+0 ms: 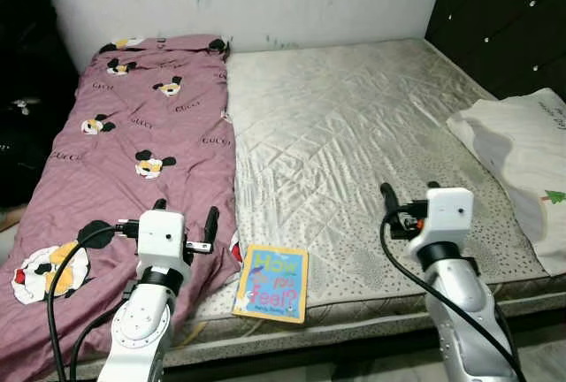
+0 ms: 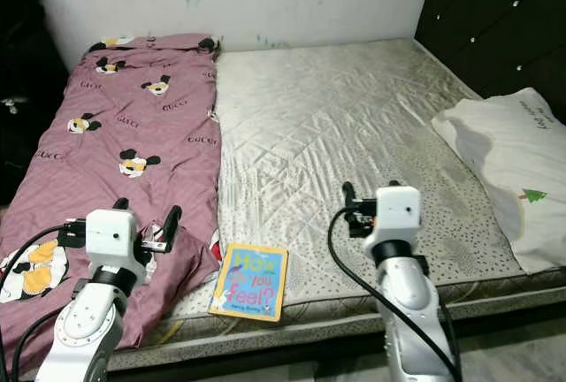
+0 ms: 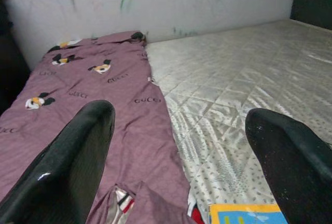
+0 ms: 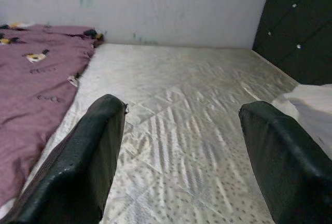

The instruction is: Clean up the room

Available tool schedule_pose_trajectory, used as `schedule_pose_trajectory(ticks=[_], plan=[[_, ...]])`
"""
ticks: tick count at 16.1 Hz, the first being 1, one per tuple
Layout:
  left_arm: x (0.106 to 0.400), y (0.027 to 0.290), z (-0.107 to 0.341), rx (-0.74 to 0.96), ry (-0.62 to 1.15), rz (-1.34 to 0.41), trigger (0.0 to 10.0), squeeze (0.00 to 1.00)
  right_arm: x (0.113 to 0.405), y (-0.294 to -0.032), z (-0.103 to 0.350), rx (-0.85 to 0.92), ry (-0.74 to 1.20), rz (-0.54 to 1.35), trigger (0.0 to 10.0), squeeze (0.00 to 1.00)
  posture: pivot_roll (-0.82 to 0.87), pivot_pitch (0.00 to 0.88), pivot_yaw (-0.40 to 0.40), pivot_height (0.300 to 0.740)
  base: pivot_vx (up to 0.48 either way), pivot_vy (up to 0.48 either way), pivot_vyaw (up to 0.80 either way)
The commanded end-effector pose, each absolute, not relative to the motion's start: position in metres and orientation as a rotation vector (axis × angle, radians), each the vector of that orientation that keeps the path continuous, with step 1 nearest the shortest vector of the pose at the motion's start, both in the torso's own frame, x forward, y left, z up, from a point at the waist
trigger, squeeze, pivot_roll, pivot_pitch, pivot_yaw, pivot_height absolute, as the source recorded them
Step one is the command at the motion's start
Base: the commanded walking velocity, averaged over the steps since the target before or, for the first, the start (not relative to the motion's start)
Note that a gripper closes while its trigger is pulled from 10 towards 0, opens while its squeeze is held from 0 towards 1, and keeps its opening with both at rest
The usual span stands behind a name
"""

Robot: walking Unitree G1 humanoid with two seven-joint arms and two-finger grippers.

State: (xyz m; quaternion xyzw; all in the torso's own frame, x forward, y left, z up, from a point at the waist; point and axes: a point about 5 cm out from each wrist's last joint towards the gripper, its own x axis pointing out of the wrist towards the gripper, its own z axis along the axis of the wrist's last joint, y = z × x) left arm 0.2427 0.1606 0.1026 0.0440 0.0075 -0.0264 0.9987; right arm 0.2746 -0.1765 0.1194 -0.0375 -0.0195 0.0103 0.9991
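1. You have barely begun: the book (image 1: 271, 283) lies flat at the bottom centre, on the mattress (image 1: 354, 134) edge, and the purple blanket (image 1: 133, 143) covers the left of the frame, unfolded.
2. Your left gripper (image 1: 185, 217) and right gripper (image 1: 386, 194) both hover wide open, holding nothing.
3. The book looks thin and colourful, its cover facing up, just beside the blanket.

Even, soft indoor light; sharp head views, close fingertips blurred.
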Motion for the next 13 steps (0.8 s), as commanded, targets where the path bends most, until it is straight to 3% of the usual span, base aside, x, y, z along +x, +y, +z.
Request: schedule_pose_trajectory(ticks=[1, 6, 13], plan=[[0.2440, 0.1625, 0.1014, 0.093, 0.017, -0.043, 10.0, 0.00, 0.2770, -0.1779, 0.1235, -0.083, -0.058, 0.012, 10.0, 0.00, -0.03, 0.014, 0.042, 0.740, 0.000, -0.307, 0.00], [0.2459, 0.1621, 0.1014, 0.094, 0.012, -0.040, 10.0, 0.00, 0.2795, -0.1781, 0.1251, -0.086, -0.065, 0.014, 10.0, 0.00, -0.03, 0.003, 0.040, 0.740, 0.000, -0.311, 0.00], [0.2471, 0.1625, 0.1015, 0.059, 0.007, -0.030, 10.0, 0.00, 0.2804, -0.1777, 0.1250, -0.080, -0.066, 0.015, 10.0, 0.00, -0.03, 0.007, 0.037, 0.740, 0.000, 0.000, 0.00]])
